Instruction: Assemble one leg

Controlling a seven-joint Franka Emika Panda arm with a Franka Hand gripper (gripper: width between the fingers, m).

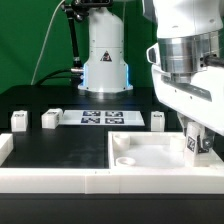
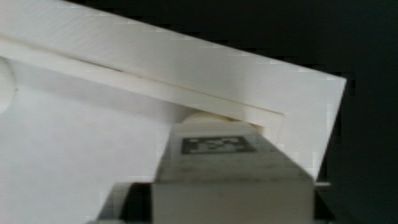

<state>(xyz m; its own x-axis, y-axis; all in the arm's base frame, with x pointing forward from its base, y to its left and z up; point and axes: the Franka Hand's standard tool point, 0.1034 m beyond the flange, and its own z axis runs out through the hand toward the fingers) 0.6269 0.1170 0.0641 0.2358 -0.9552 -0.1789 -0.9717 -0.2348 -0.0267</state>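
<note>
1. Nearest, large white panel flat on the black worktop, with round sockets sunk near its corners.
2. Just behind, at the exterior view's right, fingers clenched around a leg, upright at the panel's corner; tag on the leg plain in the wrist view.
3. Farther back, three more legs lying in a row beside the marker board.
</note>
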